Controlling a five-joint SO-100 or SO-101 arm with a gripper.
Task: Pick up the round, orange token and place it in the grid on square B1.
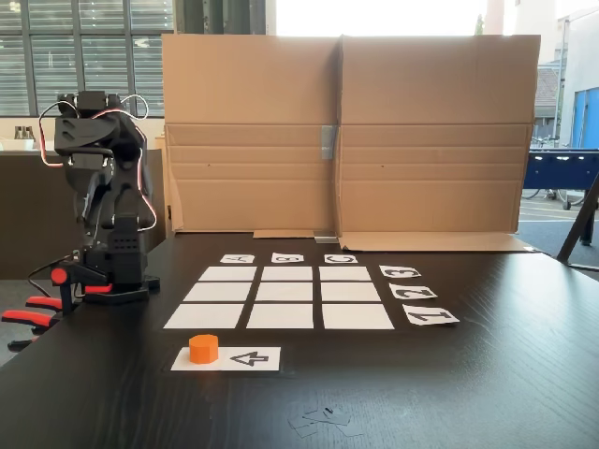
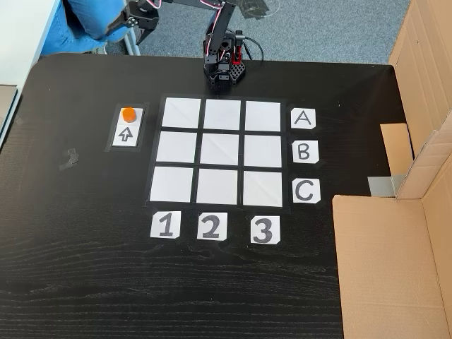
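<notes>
The black gripper (image 2: 136,19) is tucked back on the folded arm, high above the edge of the dark wooden worktop (image 2: 85,282). Its two fingers are apart.

The closest thing to the gripper is the small round orange plastic token (image 2: 128,113). It sits on one end of the long white paper strip with a black arrow (image 2: 127,134). The token is short, with a flat top and smooth sides. It looks hard and light.

It might slip out if the gripper pinches it off-centre, or get knocked off the strip if the gripper comes down too low.

Farther from the gripper lies the grid of nine white paper rectangles (image 2: 222,152). Square B1 (image 2: 175,147) is in the middle row, on the side nearest the strip. All nine look the same, so the token could easily land on the wrong one.
</notes>
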